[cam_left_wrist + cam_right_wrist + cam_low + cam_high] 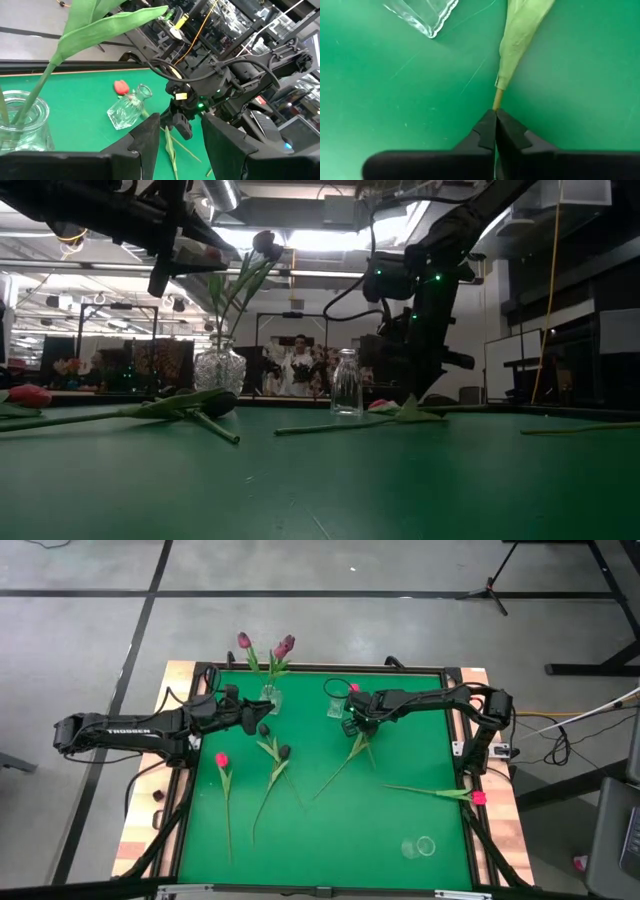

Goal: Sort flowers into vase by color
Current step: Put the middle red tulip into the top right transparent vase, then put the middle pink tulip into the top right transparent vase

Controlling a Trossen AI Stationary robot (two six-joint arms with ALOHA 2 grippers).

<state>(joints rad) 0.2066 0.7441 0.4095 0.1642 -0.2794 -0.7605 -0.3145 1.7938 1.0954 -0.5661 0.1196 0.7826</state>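
Note:
My right gripper (495,116) points down at the green table just near of a small glass bottle (335,702) and is shut on a flower (352,748) that lies flat there. A pink bud (354,688) lies beside the bottle. A round glass vase (270,697) at the far edge holds three purple flowers (284,645) by their stems. My left gripper (182,145) hangs open above the table beside that vase, with nothing between its fingers. More flowers lie on the table: a pink one (221,759) and two dark ones (284,751). My right gripper pinches the flower's bare stem (496,100) between its two fingertips, just below the base of a pale green leaf (520,35). The fingers come from above, slanting down. The flower lies on the table.
Another pink flower (478,797) lies at the table's right edge, its stem pointing toward the middle. A clear glass vase (420,846) lies near the front right. The table has a raised dark frame (320,667). A person (298,365) shows far behind the table.

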